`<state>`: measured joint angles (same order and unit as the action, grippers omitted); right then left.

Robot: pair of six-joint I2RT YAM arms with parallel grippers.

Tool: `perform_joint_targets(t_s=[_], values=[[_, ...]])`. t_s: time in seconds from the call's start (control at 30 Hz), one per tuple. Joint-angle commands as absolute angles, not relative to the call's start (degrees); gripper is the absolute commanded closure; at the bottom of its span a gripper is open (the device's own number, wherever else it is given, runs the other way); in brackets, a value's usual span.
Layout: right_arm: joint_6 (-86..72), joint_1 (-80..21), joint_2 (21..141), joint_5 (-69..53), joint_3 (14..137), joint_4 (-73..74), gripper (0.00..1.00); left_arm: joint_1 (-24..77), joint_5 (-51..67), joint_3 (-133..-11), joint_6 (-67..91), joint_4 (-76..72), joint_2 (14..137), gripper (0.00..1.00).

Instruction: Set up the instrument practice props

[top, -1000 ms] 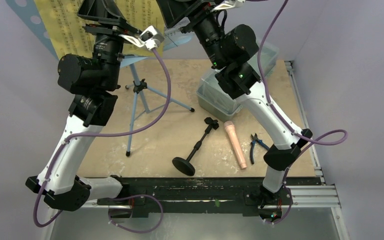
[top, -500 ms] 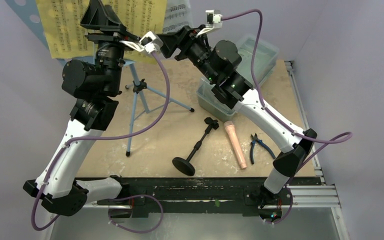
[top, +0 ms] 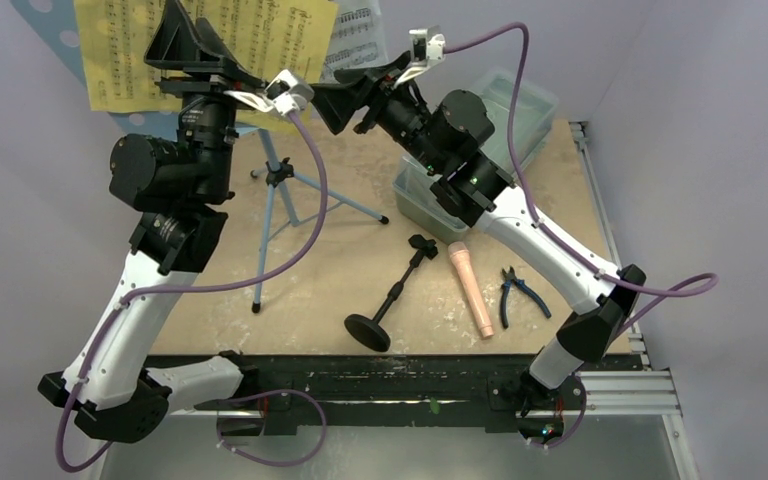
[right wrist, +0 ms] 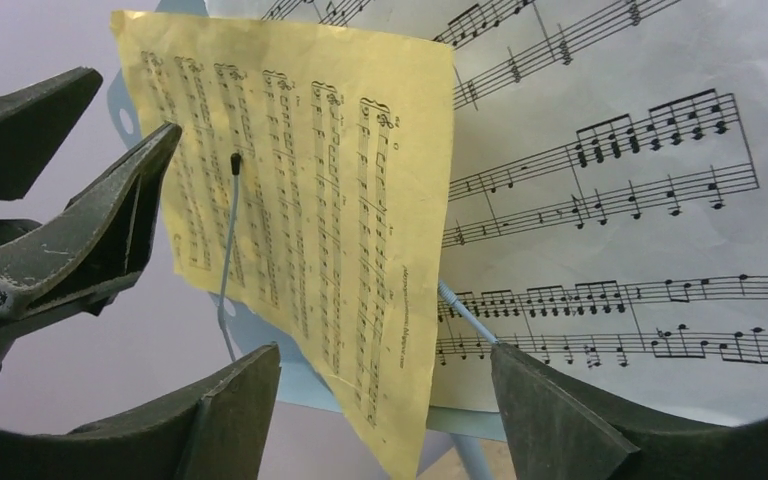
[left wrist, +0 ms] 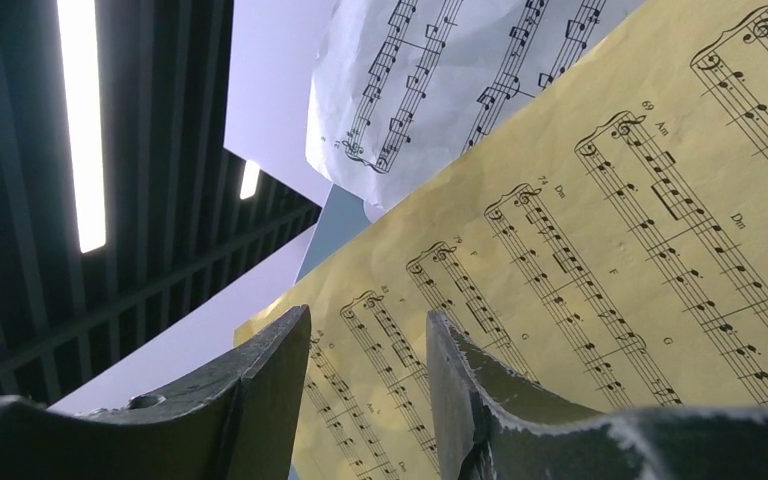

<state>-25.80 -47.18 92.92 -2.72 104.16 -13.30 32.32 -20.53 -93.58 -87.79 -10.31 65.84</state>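
The light blue music stand (top: 272, 200) stands on its tripod at the back left. Yellow music sheets (top: 130, 50) and a white sheet (top: 355, 35) rest on its desk. My left gripper (top: 182, 30) is raised in front of the yellow sheet (left wrist: 610, 250). It is open, with nothing in the gap (left wrist: 368, 330). My right gripper (top: 335, 100) stands open just short of the stand. The yellow sheet's lower corner (right wrist: 290, 180) and the white sheet (right wrist: 640, 200) show beyond its fingers (right wrist: 385, 360). The black mic stand (top: 390, 295) and the pink microphone (top: 470, 290) lie on the table.
A clear lidded box (top: 460, 170) sits at the back right, under the right arm. Blue-handled pliers (top: 515, 290) lie right of the microphone. The stand's tripod legs (top: 340, 200) spread across the left middle of the table. Walls close in on both sides.
The right arm has dropped and pulled back from the top of the stand, and its jaws have narrowed somewhat. The left arm has shifted slightly left. The white sheet now shows on the stand.
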Motion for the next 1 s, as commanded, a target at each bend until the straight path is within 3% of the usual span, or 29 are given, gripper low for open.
perform_joint_targets(t_s=[0.0,0.23,0.47,0.6,0.77,0.97], values=[[-20.20,-46.11,91.91,-5.53,108.70,-12.32,0.16,32.25,-22.06,-92.35,-85.78,-12.20,64.24,0.55],[-17.10,-44.40,98.98,-9.87,124.02,-2.98,0.16,32.25,-22.53,-91.06,-84.91,-11.72,63.51,0.55],[-18.80,-42.75,103.03,-11.33,129.39,-4.48,0.26,32.26,-22.67,-89.91,-84.37,-11.07,62.45,0.55],[-19.32,-42.60,105.75,-14.26,133.28,-5.63,0.38,32.20,-22.85,-89.56,-84.11,-10.86,62.04,0.55],[-19.89,-42.50,107.43,-14.64,134.49,-7.93,0.60,32.26,-22.81,-89.18,-83.24,-10.37,61.58,0.55],[-23.33,-42.46,107.84,-13.25,132.64,-14.61,1.00,32.25,-20.88,-88.22,-74.75,-8.70,59.66,0.52]])
